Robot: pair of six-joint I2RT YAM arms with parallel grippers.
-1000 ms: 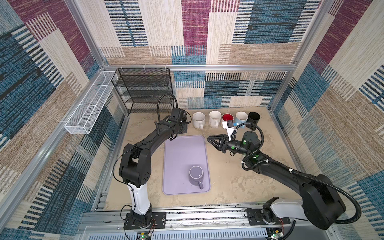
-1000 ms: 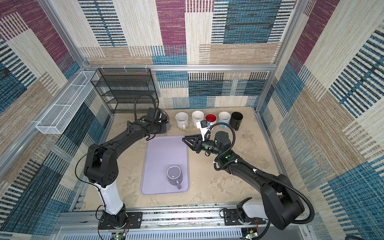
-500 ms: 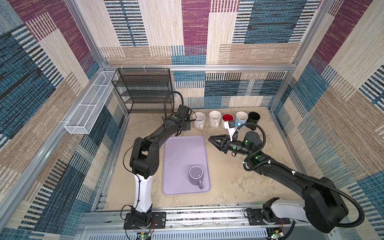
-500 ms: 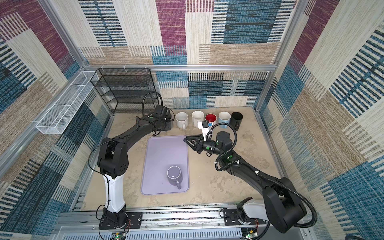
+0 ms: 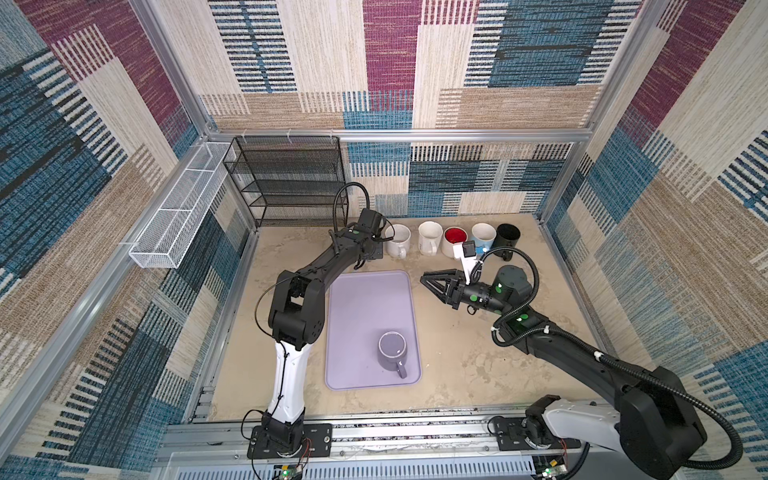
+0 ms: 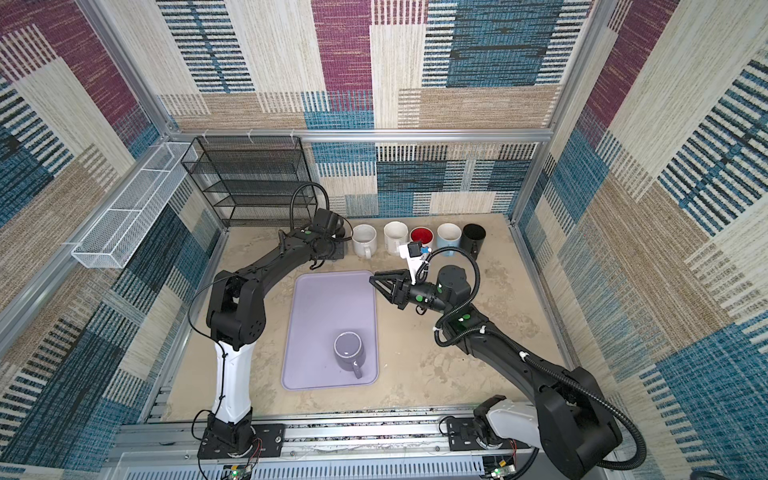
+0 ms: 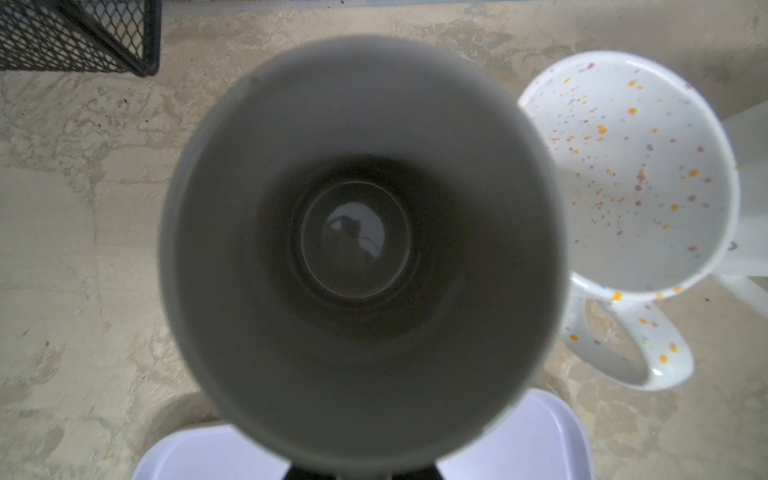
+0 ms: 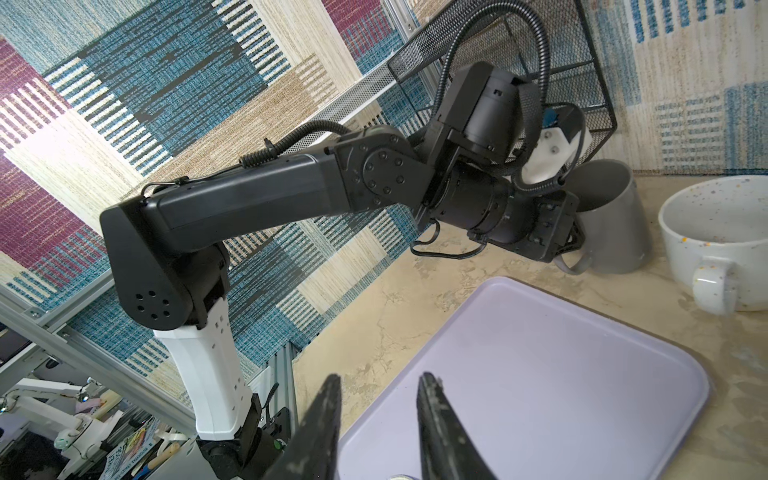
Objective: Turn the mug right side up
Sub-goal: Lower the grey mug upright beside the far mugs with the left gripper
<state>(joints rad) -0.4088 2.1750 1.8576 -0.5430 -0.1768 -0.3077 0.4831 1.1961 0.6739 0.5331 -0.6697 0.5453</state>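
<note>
Patchwork woven panels wall a beige mottled bench point(image 5: 457, 365). A black wire rack point(image 5: 286, 183) stands in the back left corner and a white mesh basket point(image 5: 178, 208) hangs on the left wall.

The gray mug point(image 8: 611, 220) stands mouth up at the back of the bench, between the rack and a speckled white mug point(image 5: 398, 241). It is just beside that mug and off the tray. The left wrist view looks straight down into its empty inside. The left gripper point(image 8: 571, 243) is at the mug's handle side with its jaws pressed together on the mug. In both top views the wrist mostly covers the mug.

The back row runs right from the speckled mug: white mug point(image 5: 430, 237), red-lined mug point(image 5: 455, 239), pale blue mug point(image 5: 483, 237), black mug point(image 5: 508, 237).

A lilac tray point(image 5: 370, 307) lies mid-bench. A purple mug point(image 5: 392, 351) sits at its near right corner with the handle toward the front. It is base up.

The right gripper point(image 5: 426, 279) hovers at the tray's far right edge, pointing left. Its jaws are slightly spread and hold nothing.
</note>
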